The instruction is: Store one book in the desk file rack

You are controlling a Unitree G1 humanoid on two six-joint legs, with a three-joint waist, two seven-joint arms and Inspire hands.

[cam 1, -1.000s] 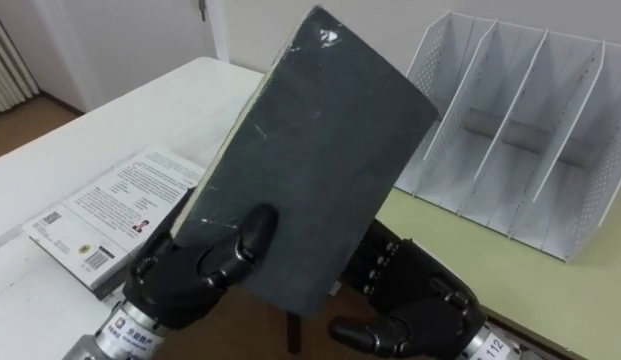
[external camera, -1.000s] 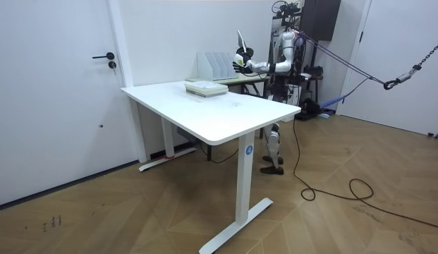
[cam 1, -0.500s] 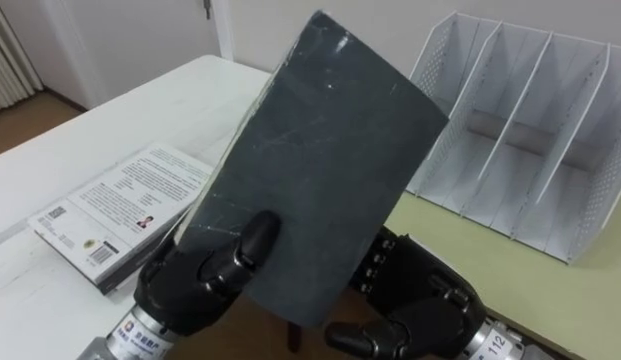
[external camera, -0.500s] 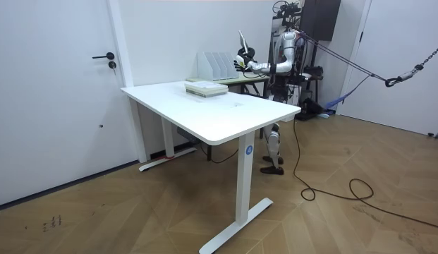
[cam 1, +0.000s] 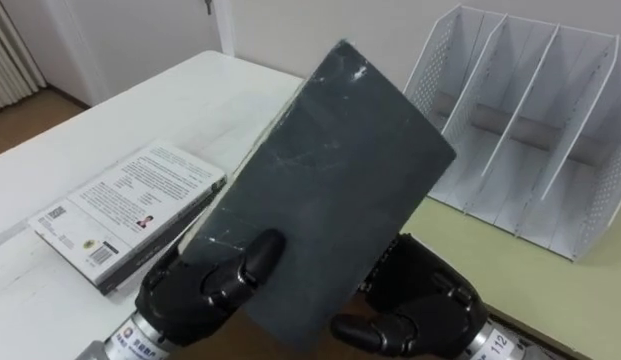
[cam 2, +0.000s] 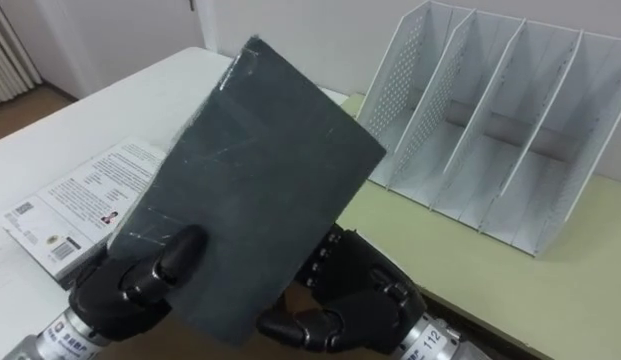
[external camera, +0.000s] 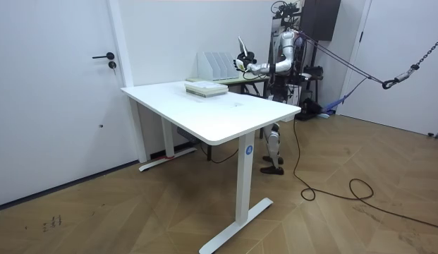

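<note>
While your L hand clamps the dark book — R hand behind, grip unclear — rack lies ahead-right, book's long axis tilted toward it.

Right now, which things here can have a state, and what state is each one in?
dark book, closed, held up tilted
left hand, shut on the dark book
right hand, against the dark book's lower edge
file rack, upright, slots empty
white book, closed, lying flat
</note>
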